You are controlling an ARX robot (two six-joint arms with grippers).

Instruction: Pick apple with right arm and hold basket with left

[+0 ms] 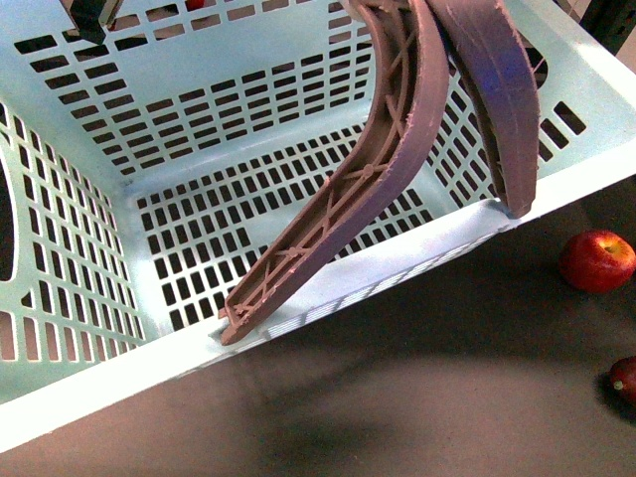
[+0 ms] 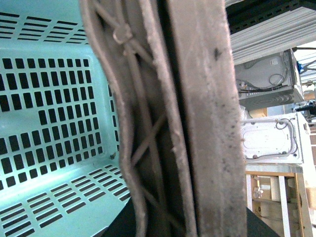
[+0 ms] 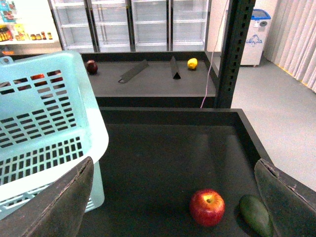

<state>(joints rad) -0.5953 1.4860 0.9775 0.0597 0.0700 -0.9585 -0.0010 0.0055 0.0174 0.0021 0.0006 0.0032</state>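
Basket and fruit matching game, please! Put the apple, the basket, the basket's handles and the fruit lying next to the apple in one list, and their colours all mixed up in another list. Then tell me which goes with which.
Things:
1. apple
2. basket
3. basket handles
4. fruit beside the apple

Colours:
A. dark green
B. brown
C. red
D. pale mint

Pairs: 1-C, 2-D, 3-B, 4-A.

A green avocado lies on the dark table; beyond, a yellow fruit sits on a shelf before glass-door fridges.
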